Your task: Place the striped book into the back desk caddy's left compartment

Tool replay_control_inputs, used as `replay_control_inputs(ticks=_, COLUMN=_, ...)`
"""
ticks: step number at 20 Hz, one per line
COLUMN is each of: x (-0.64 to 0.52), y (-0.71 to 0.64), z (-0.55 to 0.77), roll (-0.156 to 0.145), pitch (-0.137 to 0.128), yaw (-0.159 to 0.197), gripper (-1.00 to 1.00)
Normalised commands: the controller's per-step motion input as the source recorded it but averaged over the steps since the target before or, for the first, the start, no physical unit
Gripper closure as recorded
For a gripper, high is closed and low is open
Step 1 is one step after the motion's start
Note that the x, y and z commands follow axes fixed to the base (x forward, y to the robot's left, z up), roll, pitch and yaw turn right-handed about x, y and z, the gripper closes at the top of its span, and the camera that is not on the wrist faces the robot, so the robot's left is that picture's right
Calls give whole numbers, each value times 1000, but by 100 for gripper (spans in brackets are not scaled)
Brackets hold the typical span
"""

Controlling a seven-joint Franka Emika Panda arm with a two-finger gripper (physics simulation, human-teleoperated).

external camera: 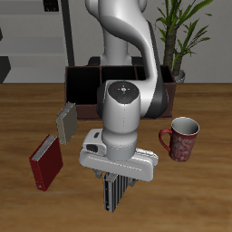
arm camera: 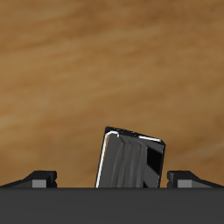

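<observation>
The striped book (external camera: 115,192), black and grey, is near the table's front edge, directly under my gripper (external camera: 116,174). In the wrist view the book (arm camera: 131,163) sits slightly tilted between my two fingertips (arm camera: 39,178), which stand wide apart on either side and do not touch it. The gripper (arm camera: 112,180) is open and just above the book. The dark maroon-brown back desk caddy (external camera: 86,83) stands at the table's back. The arm hides part of it, but I can make out its left compartments clearly.
A plain grey book (external camera: 66,120) and a red book (external camera: 46,161) lie beside each other, away from the gripper. A red patterned mug (external camera: 183,139) stands on the other side. A potted plant (external camera: 186,36) is behind the table.
</observation>
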Motion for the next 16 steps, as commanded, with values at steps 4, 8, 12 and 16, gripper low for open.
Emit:
replay_control_inputs(ticks=4, x=3, y=16, z=-120, roll=15, pitch=20, yaw=-20, gripper=100)
replay_control_inputs(ticks=8, x=-6, y=-74, z=68, roll=-15, pitch=-6, yaw=3, gripper=100)
replay_control_inputs(ticks=12, x=-80, y=-88, z=217, roll=-7, pitch=-24, yaw=16, gripper=100)
replay_control_inputs(ticks=16, x=-157, y=-58, z=412, roll=2, pitch=-46, yaw=30, gripper=100)
